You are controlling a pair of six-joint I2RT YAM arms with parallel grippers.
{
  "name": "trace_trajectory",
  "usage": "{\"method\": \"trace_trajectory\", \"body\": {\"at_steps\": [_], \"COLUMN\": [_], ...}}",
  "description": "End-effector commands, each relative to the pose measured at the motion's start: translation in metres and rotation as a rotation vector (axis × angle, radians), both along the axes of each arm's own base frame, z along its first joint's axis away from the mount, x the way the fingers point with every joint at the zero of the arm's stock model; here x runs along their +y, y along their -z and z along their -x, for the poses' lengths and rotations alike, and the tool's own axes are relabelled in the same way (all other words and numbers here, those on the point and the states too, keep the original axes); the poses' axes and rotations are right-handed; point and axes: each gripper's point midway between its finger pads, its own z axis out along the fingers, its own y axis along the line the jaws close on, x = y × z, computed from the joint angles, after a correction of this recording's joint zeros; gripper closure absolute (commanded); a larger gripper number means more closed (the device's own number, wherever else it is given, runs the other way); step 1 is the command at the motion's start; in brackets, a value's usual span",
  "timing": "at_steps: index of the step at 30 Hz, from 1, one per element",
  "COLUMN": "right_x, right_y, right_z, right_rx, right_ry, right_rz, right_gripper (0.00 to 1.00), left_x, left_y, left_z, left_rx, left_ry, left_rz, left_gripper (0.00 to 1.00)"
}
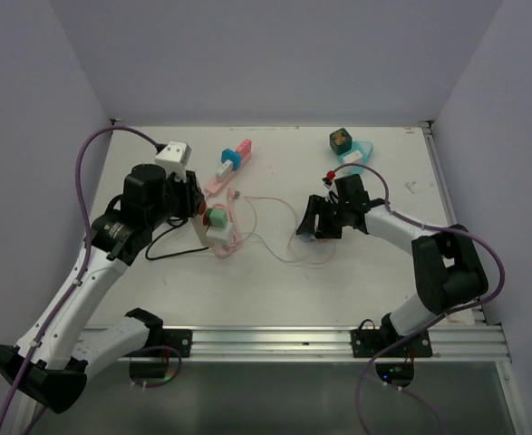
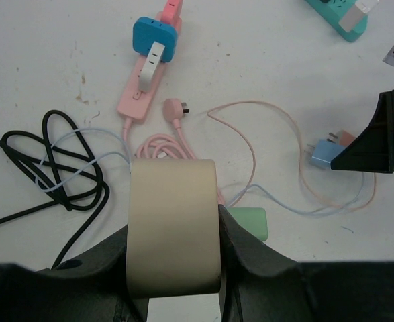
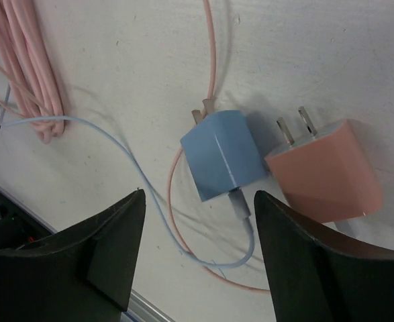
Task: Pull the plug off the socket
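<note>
So the left gripper (image 2: 175,231) has its jaws clamped on a beige block (image 2: 173,194). The green plug (image 2: 248,224) sits tight against that block at its 3 o'clock, about 9 o'clock from table centre. My guess is that's the plug-and-socket pair, but the near finger hides the joint, so I can't tell how deep it's seated.

Over at 3 o'clock the right gripper (image 3: 198,199) hangs with its jaws spread wide, either side of a blue charger (image 3: 220,157). A pink charger (image 3: 324,174) lies just beside it. Both have bare prongs showing and neither is in any socket. First worry: close there and it grabs the wrong thing.

Second worry is cables. The light-blue cable (image 3: 116,141) from the blue charger runs toward the pink cable coil (image 2: 163,147) and the black cable (image 2: 56,168). Any pull could drag that whole mess along.

Third: if the left grip is weak, the block just follows the plug instead of separating.

Farther out at 11 o'clock a pink power strip (image 2: 143,90) has a white plug (image 2: 151,64) in it. That's another candidate, easy to confuse. A teal strip (image 1: 354,156) sits at 1 o'clock.
</note>
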Motion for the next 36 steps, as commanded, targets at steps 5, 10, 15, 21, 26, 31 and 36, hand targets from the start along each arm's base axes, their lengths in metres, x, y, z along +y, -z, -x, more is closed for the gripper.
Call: {"method": "trace_trajectory", "body": {"at_steps": [5,10,15,21,26,31,36], "right_x": [-0.02,-0.013,0.034,0.095,0.138,0.17,0.189], "right_y": [-0.038,-0.089,-0.153,-0.191,-0.191,-0.172,-0.161], "right_z": [-0.019,-0.013,0.007,0.021,0.035,0.037,0.039], "right_rx": [-0.131,-0.265,-0.499,-0.641,-0.67,-0.656,-0.652], "right_ry": [0.069,0.003,-0.19,-0.361,-0.493,-0.58,-0.637], "right_rz": [0.09,0.049,0.025,-0.025,-0.03,0.011,0.038], "right_gripper": [0.18,0.15,0.12,0.1,0.1,0.11,0.18], "left_x": [-0.016,-0.021,-0.033,-0.044,-0.047,-0.049,-0.053], "left_y": [-0.02,-0.018,-0.017,-0.022,-0.027,-0.028,-0.025], "left_z": [0.001,-0.002,-0.009,-0.014,-0.016,-0.016,-0.018], "left_rx": [-0.059,-0.051,-0.028,-0.008,-0.004,0.008,0.029], "left_ry": [0.046,0.067,0.099,0.124,0.123,0.125,0.132], "left_rz": [0.1,0.104,0.127,0.155,0.176,0.188,0.187], "left_gripper": [1.0,1.0,1.0,1.0,1.0,1.0,1.0]}}
